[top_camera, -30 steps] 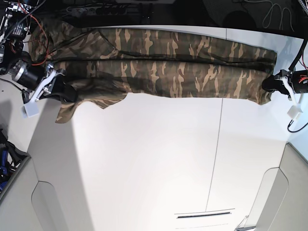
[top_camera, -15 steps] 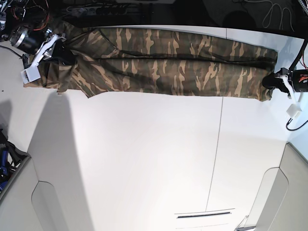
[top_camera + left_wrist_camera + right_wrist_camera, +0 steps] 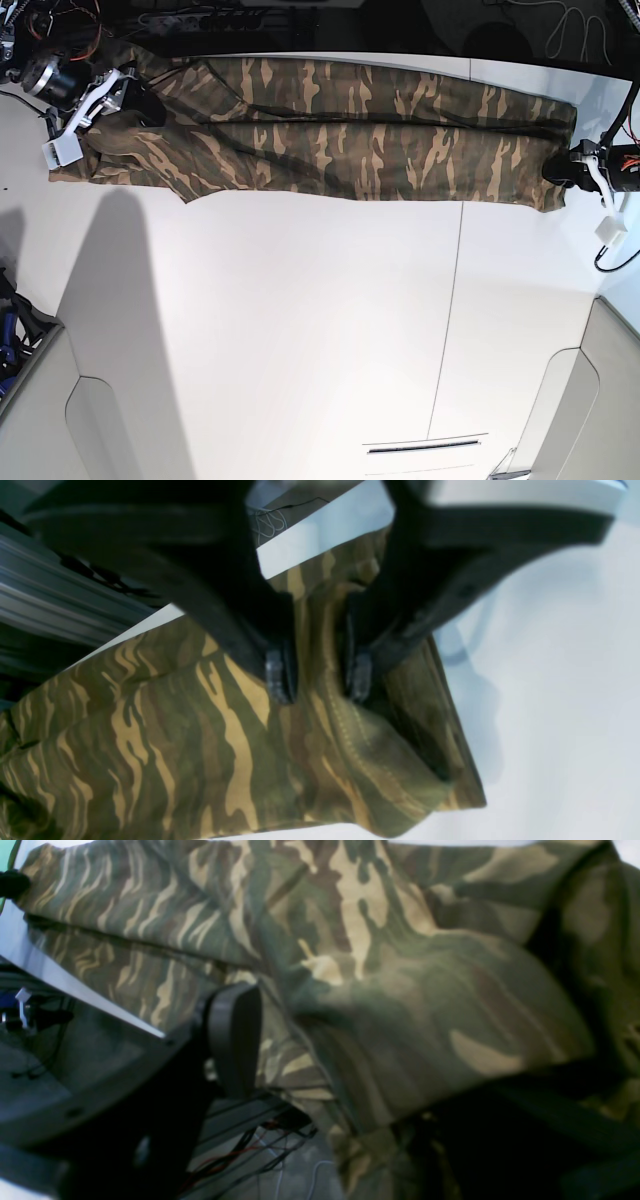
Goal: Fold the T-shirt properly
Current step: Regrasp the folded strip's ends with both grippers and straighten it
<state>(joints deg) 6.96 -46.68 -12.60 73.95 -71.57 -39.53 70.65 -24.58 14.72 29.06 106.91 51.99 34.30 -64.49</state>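
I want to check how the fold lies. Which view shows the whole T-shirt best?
The base view: the T-shirt lies as one long band along the table's far edge. The left wrist view shows one hemmed corner; the right wrist view shows folds close up, with the far end beyond.

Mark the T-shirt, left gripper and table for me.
T-shirt [image 3: 330, 140], base view, middle of the folded strip.
Left gripper [image 3: 319, 682], left wrist view, between the fingertips.
Table [image 3: 320, 330], base view, bare white top.
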